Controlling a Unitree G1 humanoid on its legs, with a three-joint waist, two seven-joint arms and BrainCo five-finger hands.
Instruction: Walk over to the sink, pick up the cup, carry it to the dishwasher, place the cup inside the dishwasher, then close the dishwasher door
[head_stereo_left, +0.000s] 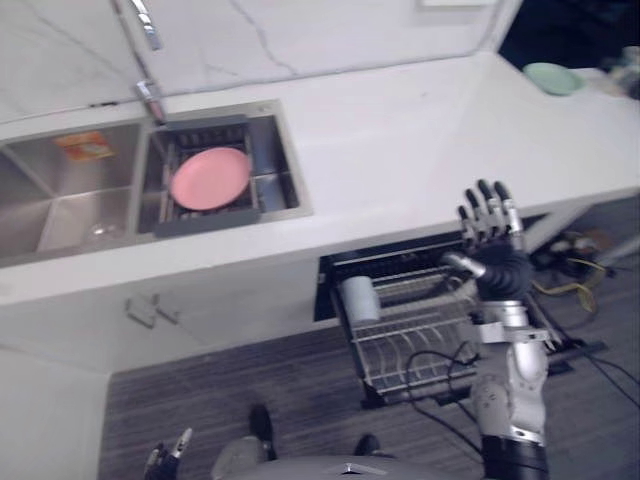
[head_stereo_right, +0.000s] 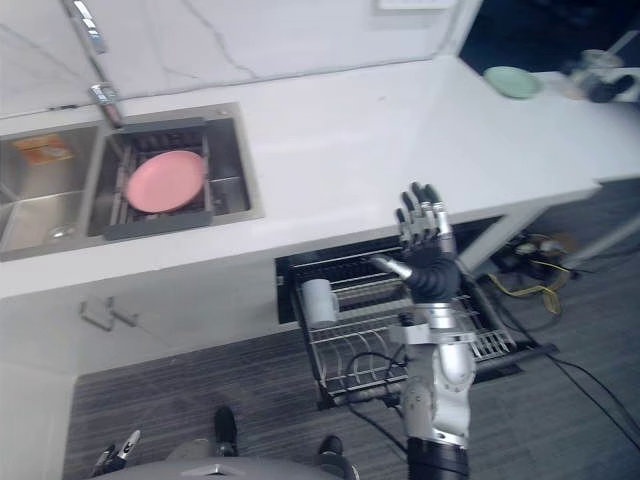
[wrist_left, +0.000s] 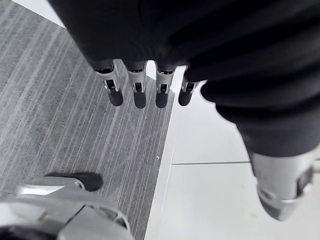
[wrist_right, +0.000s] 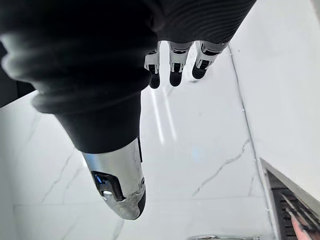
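Observation:
A pale grey cup (head_stereo_left: 358, 298) lies on its side at the left end of the pulled-out dishwasher rack (head_stereo_left: 420, 345), under the white counter (head_stereo_left: 400, 150). My right hand (head_stereo_left: 490, 250) is raised over the rack's right part, fingers straight and spread, holding nothing; it stands apart from the cup, to its right. In the right wrist view the right hand (wrist_right: 100, 60) has straight fingers against the marble wall. My left hand (head_stereo_left: 165, 460) hangs low at the bottom left, and in its wrist view the left hand (wrist_left: 140, 92) is empty with straight fingers over the grey floor.
The steel sink (head_stereo_left: 60, 200) is set in the counter at the left, with a pink plate (head_stereo_left: 210, 178) on a dark drainer and a faucet (head_stereo_left: 148, 60) behind. A green plate (head_stereo_left: 552, 77) sits on the counter's far right. Cables lie on the floor right of the dishwasher.

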